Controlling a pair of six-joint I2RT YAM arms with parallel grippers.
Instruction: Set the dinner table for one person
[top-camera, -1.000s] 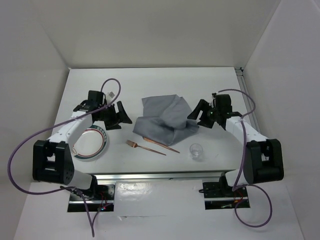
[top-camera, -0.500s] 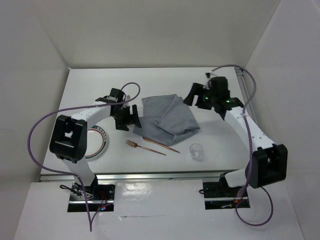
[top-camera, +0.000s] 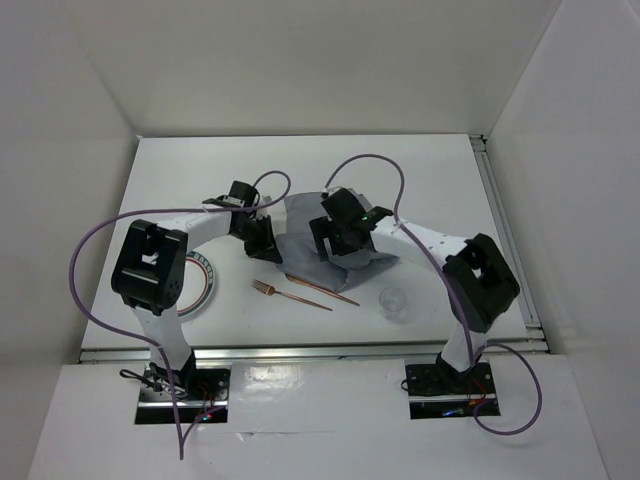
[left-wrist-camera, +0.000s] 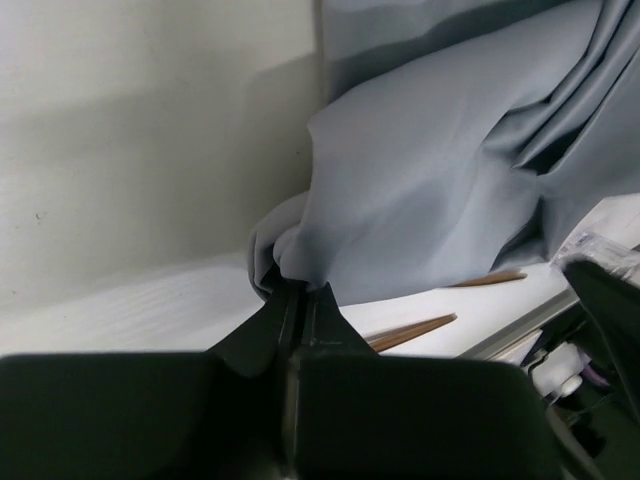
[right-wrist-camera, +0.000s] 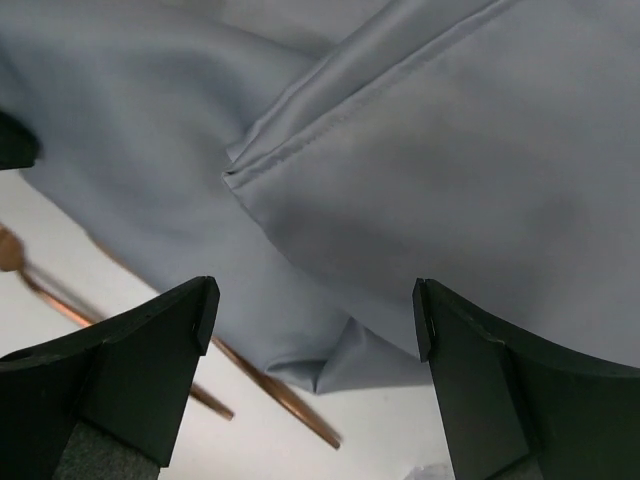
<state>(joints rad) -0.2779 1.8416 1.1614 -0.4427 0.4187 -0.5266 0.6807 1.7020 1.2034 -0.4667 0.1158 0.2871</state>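
A crumpled grey cloth (top-camera: 350, 235) lies mid-way across the white dinner table (top-camera: 420, 165). My left gripper (top-camera: 268, 245) is at the cloth's left edge. In the left wrist view its jaws are shut on a bunched corner of the cloth (left-wrist-camera: 440, 170), with the gripper (left-wrist-camera: 297, 292) low over the table. My right gripper (top-camera: 328, 250) hovers over the cloth's near middle, open, with cloth, copper cutlery and some white table showing between its fingers (right-wrist-camera: 165, 350). A copper fork (top-camera: 290, 293) and a copper knife (top-camera: 322, 289) lie just in front of the cloth.
A plate (top-camera: 200, 280) with a green-patterned rim sits at the near left, partly hidden by the left arm. A small clear glass (top-camera: 394, 301) stands at the near right. A metal rail (top-camera: 505, 230) runs along the table's right edge. White walls enclose the table.
The left gripper reached the cloth's left corner and shut on it. The right arm swung from the cloth's far right corner to above the cloth's near middle, staying open.
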